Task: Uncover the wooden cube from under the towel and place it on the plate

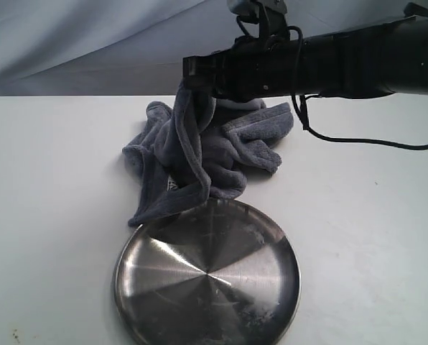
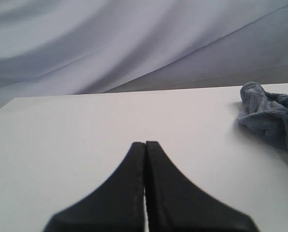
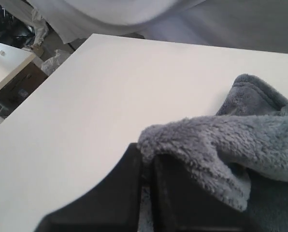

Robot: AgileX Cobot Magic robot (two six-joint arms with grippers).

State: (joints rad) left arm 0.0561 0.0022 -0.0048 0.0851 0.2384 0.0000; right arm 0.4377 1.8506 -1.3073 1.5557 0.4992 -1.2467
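- While the left claw (image 2: pixel 145 144) is held well above the bare left part of the worktop (image 1: pixel 49 215), jaws pressed together on nothing, it looks parked aside so the other arm has the cloth to itself.
- By the middle of the far edge lies the towel (image 1: pixel 225 147), blue-grey and fluffy and bunched in folds. One fold is drawn up into a peak.
- No wooden cube shows in any view. I judge that it sits hidden beneath the heap, and that the lift is meant to bare it.
- At the middle of the near edge rests the plate (image 1: pixel 207 287), round scuffed steel with nothing on it. The towel's lowest flap reaches its far rim, lying on it or just beside it. That closeness would keep the carry short.
- From the right edge the right arm (image 1: pixel 357 61) stretches level above the worktop, a black cable (image 1: pixel 357 141) sagging below it. The right claw (image 3: pixel 146 153) is pinched narrow on a towel fold, holding it raised above the heap.
- Plain matte white covers the worktop, with a few dark specks (image 1: pixel 14 334) by the near left corner.
- Behind the far edge hangs a pale draped backdrop (image 1: pixel 92 36). The right wrist view catches another pale table (image 3: pixel 6 55) and blurred clutter beyond.
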